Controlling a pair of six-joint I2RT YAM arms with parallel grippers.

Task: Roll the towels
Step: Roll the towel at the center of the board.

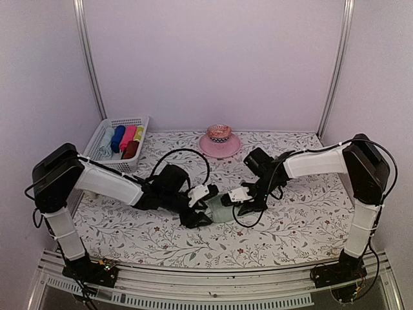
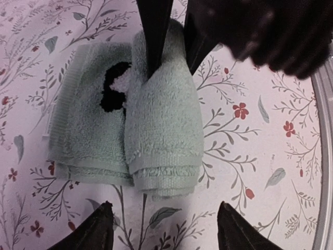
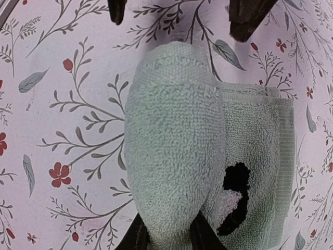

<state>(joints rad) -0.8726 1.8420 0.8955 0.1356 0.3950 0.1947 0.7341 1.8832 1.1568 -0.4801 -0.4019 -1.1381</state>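
A pale sage green towel (image 1: 222,210) with a black-and-white motif lies mid-table, one side rolled into a thick tube (image 3: 174,146) and the rest flat (image 2: 86,130). My right gripper (image 3: 169,235) is shut on one end of that roll, a finger on each side. At the roll's other end my left gripper (image 2: 164,205) is open, its tips standing just off the towel and touching nothing. From above, the left gripper (image 1: 197,216) and the right gripper (image 1: 233,197) face each other across the towel. A dark red roll (image 1: 131,150) lies in the basket.
A white basket (image 1: 143,121) at the back left holds several rolled towels in blue, pink, yellow and dark red. A pink dish (image 1: 219,147) with a small bowl stands at the back centre. The floral table cover (image 1: 303,213) spreads under everything.
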